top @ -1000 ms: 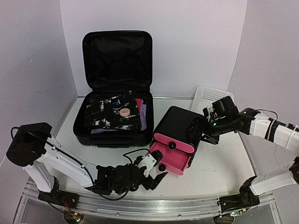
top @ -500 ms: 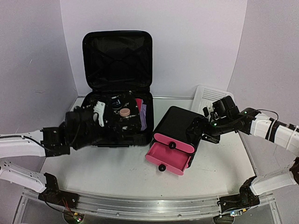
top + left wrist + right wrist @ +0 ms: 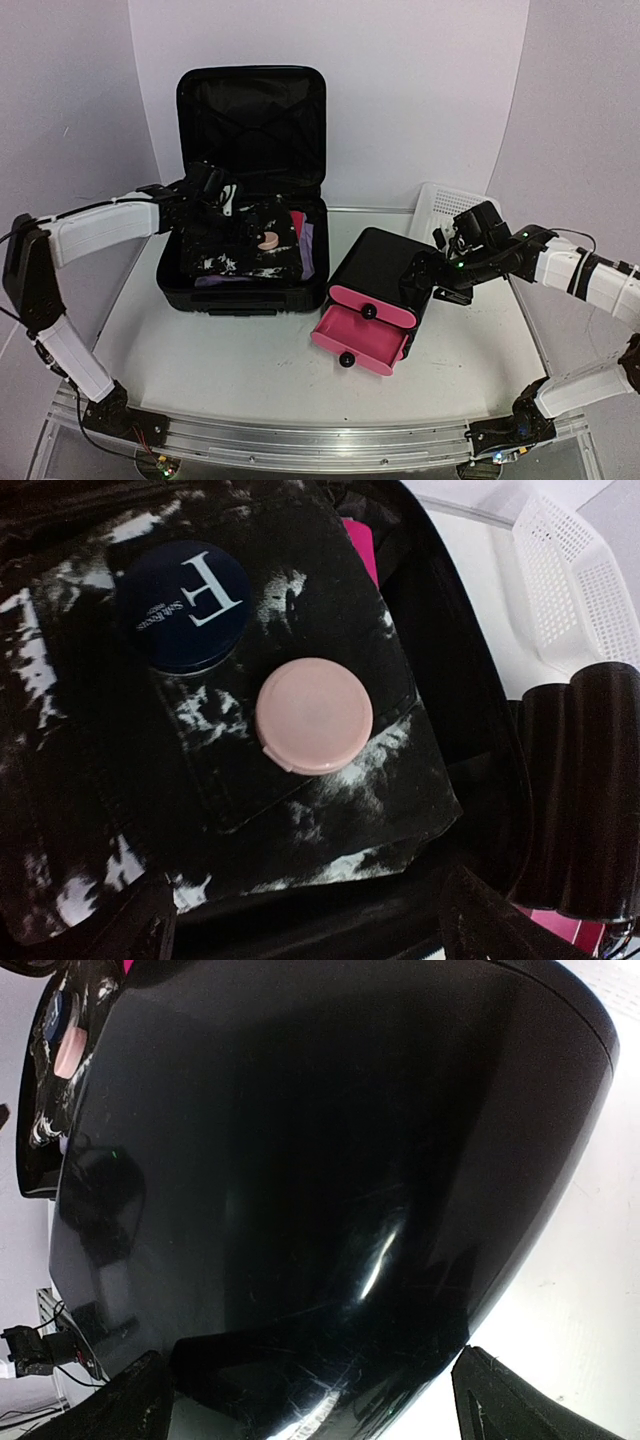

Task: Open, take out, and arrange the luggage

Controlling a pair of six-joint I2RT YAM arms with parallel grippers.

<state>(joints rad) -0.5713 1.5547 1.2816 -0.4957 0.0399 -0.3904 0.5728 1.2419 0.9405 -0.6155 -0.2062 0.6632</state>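
The left gripper (image 3: pixel 225 199), wide open and empty, has swung from the shiny black box with pink drawers (image 3: pixel 375 265) over the big black hard-shell suitcase (image 3: pixel 252 120) lying open at 10 o'clock, so it can pick things out; the right gripper (image 3: pixel 441 266) is open too.

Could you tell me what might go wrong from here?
The pink compact and navy compact lie loose on the patterned garment; lifting it first with the left end effector may spill them. The right end effector is at the black drawer box, whose lower pink drawer stands open; a nudge could slide it out.
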